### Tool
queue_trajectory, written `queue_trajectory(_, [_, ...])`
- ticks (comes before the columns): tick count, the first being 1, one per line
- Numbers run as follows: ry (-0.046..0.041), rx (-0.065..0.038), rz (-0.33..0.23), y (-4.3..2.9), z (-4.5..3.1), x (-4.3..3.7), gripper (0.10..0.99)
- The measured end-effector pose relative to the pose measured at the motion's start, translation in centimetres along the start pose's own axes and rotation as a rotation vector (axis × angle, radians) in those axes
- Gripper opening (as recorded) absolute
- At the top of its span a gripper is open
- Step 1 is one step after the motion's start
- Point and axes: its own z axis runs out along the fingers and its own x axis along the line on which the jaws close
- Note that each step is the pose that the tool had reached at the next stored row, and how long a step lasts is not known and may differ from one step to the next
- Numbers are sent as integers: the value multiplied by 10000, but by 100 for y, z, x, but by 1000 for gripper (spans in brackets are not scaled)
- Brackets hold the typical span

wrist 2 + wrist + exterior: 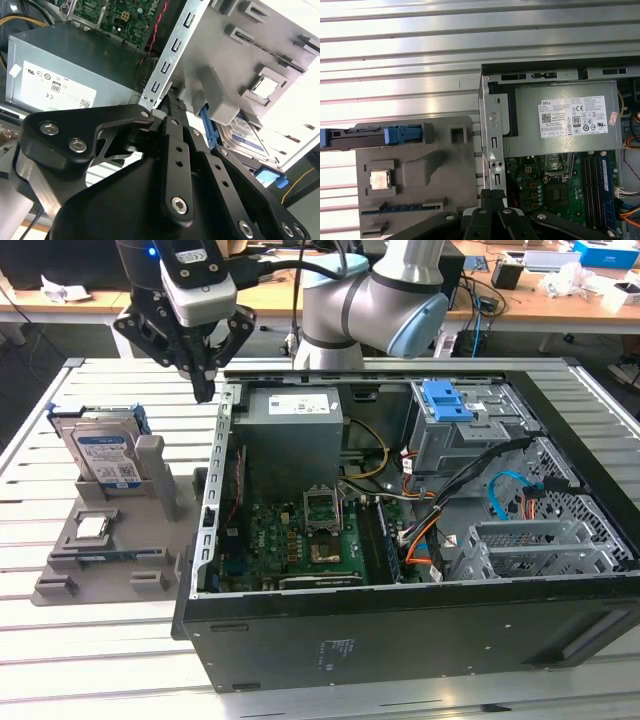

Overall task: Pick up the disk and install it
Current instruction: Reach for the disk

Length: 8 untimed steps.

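Pincer pinched narrow and carrying nothing, it hangs just above the computer case's side wall, near the power supply. Beside the case, on the exterior view's left, the disk stands upright in a grey holder on the tabletop, untouched. I'd say the pickup is only at its approach; a grasp calls for jaws spread over the disk's top edge.

Arm bent at its elbow, gripper pointing straight down — fingers pressed together
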Motion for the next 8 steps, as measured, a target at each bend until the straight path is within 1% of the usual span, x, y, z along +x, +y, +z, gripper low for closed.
queue_trajectory(8, [0,2,0,-3,-1,44,106])
